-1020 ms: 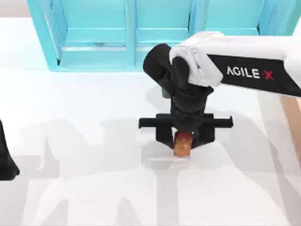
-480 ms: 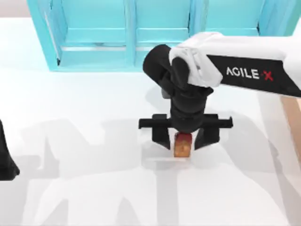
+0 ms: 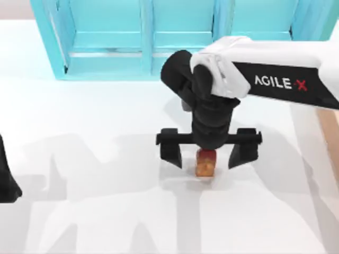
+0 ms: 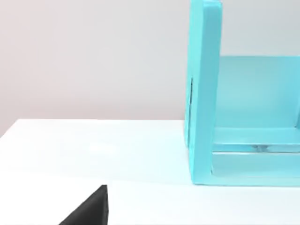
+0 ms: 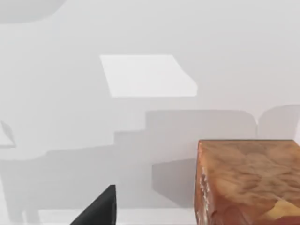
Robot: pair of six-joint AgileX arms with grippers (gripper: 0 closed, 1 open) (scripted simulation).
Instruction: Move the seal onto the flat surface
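Note:
The seal (image 3: 206, 163), with a dark red top and an orange-tan body, stands upright on the flat surface (image 3: 95, 211), the white tabletop, near its middle. My right gripper (image 3: 207, 153) hangs just over it, open. Its black fingers (image 3: 172, 151) are spread wide on either side and stand apart from the seal. In the right wrist view the seal's tan body (image 5: 248, 183) rests on the white top, with one fingertip (image 5: 96, 211) well off to its side. My left arm (image 3: 5, 180) is parked at the table's left edge.
A turquoise shelf unit (image 3: 143, 37) runs along the back of the table, and its end wall (image 4: 204, 93) appears in the left wrist view. A tan wooden edge (image 3: 331, 137) shows at the far right. White tabletop lies in front of the seal.
My right gripper's fingers have spread from tight against the seal to wide apart, letting it go. The seal has stayed in place on the tabletop.

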